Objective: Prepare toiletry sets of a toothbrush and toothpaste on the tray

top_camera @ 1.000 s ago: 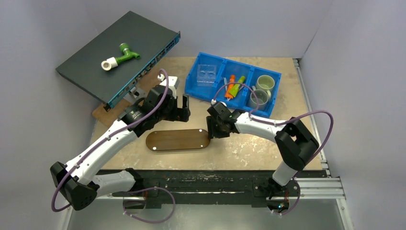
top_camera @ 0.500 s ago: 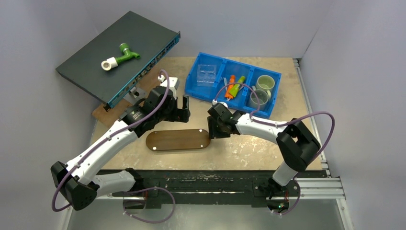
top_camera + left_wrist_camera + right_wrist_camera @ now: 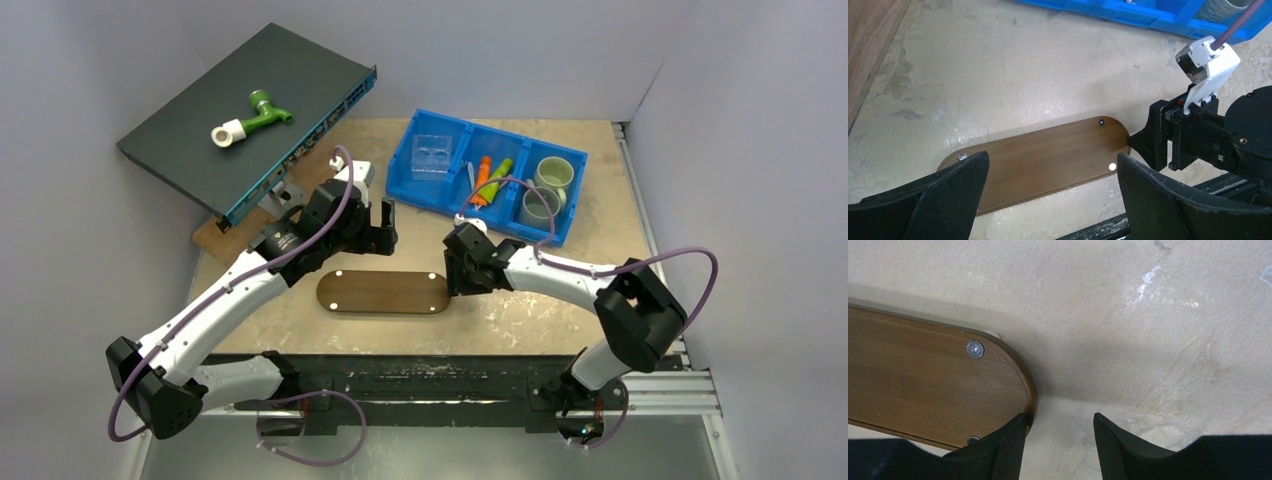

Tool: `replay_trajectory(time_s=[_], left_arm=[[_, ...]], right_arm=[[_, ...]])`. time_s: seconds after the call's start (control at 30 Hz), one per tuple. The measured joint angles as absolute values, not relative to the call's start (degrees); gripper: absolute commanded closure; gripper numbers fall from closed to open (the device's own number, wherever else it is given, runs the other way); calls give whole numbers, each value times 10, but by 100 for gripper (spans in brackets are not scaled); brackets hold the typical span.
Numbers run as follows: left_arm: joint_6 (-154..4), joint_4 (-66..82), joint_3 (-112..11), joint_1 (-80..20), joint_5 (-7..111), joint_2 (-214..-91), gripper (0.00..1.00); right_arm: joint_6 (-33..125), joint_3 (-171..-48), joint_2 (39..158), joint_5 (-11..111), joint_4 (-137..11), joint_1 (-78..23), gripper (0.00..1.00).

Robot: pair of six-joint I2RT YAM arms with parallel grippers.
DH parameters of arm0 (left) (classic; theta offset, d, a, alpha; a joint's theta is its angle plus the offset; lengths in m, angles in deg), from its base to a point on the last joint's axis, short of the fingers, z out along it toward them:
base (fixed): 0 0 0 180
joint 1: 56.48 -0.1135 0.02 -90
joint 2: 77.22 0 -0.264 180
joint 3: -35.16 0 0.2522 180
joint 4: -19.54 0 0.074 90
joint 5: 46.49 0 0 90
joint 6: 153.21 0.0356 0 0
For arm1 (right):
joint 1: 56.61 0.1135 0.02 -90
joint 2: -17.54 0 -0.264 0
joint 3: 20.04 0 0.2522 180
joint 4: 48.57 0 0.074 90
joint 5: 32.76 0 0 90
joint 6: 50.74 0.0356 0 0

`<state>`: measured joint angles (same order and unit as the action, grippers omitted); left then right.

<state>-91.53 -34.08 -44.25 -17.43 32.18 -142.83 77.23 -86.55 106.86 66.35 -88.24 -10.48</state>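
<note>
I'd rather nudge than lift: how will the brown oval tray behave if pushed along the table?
The tray looks thin, flat and rigid, so it would probably slide as one piece, not bend or tip. Its glossy top may offer little grip from above. Pushed off-centre at a rounded end, it would likely swivel.

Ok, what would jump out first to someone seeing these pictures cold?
Probably the bright blue bin at the far side of the table, an orange tube and a lime-green tube in its middle compartment. Then the glossy dark oval tray, bare, with the right gripper at its right end and the left gripper open behind it. At far left, a dark box sits tilted, a green-and-white pipe fitting on top.
</note>
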Motion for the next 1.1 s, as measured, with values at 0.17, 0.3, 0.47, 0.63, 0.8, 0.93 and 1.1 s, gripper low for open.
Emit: replay_trajectory(time_s=[0.17,0.3,0.47,0.63,0.8,0.93,1.1], left_arm=[[-917,-340,-443,-174,322,-1428,1],[-922,-339,-443,-174,323,-1428,1],[-926,-337,-443,-174,325,-1430,1],[-926,-334,-443,-174,327,-1436,1],[-927,-329,-443,-174,329,-1440,1],[-926,-329,-443,-174,329,-1440,1],[-926,-330,-443,-174,331,-1440,1]], right_arm=[[770,-843,1043,679,-893,-105,47],[770,-823,1017,687,-902,-105,47],[775,-798,986,697,-917,-105,46],[793,-779,954,714,-951,-105,46],[824,-775,943,733,-977,-105,47],[852,-775,937,754,-1003,-105,47],[861,-789,912,776,-1061,-105,47]])
